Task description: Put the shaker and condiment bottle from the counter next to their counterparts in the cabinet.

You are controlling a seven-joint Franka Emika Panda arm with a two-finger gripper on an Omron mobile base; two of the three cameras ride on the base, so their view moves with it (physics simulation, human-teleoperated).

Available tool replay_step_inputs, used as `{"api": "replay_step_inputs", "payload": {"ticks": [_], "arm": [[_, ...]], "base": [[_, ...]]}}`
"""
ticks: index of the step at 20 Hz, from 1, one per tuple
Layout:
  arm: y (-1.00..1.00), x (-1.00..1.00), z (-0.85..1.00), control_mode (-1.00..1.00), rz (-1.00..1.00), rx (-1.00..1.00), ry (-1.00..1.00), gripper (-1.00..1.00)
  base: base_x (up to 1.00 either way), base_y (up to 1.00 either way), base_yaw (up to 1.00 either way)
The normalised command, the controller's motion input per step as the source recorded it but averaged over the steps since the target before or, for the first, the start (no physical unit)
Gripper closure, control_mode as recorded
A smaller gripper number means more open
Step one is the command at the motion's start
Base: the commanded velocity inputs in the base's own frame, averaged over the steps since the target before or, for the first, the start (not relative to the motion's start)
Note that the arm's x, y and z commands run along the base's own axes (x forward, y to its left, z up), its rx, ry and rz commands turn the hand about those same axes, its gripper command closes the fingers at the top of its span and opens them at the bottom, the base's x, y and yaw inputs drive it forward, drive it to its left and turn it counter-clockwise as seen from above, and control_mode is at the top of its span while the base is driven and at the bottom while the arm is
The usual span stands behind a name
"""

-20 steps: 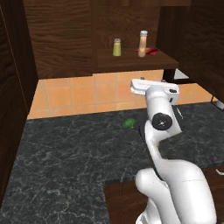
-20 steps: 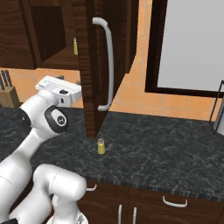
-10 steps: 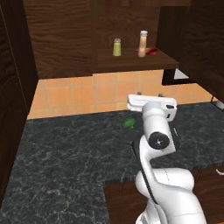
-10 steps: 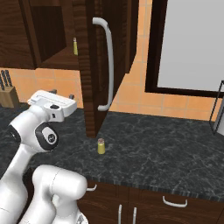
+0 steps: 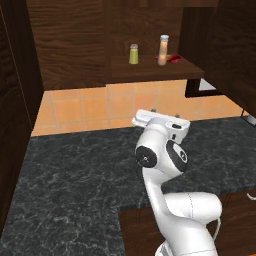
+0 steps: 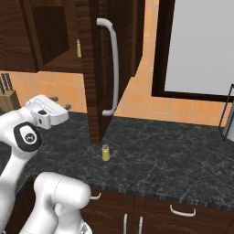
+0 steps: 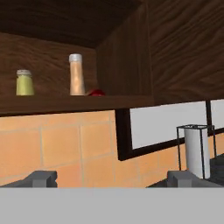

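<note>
On the cabinet [image 5: 75, 45] shelf stand a yellow-green shaker [image 5: 133, 54] [image 7: 25, 82] and, to its right, the peach condiment bottle [image 5: 163, 49] [image 7: 77, 75]. A small red item [image 5: 173, 59] [image 7: 95, 92] lies just right of the peach one. A second shaker [image 6: 105, 152] stands upright on the black counter [image 6: 160, 155] by the foot of the open cabinet door [image 6: 93, 68]. My gripper [image 5: 164, 112] [image 6: 60, 102] [image 7: 113, 181] is open and holds nothing. It hangs below the shelf, level with the orange wall tiles, pointing at the wall.
A knife block [image 6: 7, 93] stands at the counter's left end. The open door has a long white handle [image 6: 113, 68]. A white roll in a wire holder [image 7: 194, 148] stands at the right under a window [image 6: 201, 45]. Drawers run below the counter edge.
My hand has dropped from just under the shelf to tile height and shifted a little left in the left base view. The bottle and shakers have not moved.
</note>
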Motion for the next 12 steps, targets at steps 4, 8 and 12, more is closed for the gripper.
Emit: {"api": "replay_step_inputs", "payload": {"ticks": [4,8,12], "arm": [[0.00,0.00,-0.66,-1.00,-0.20,0.00,0.00,-1.00],[-0.13,0.00,-0.60,-1.00,-0.15,0.00,0.00,-1.00],[-0.35,0.00,-0.46,-1.00,-0.09,0.02,0.01,-1.00]], "base": [[0.00,0.00,0.00],[0.00,0.00,0.00],[0.00,0.00,0.00]]}}
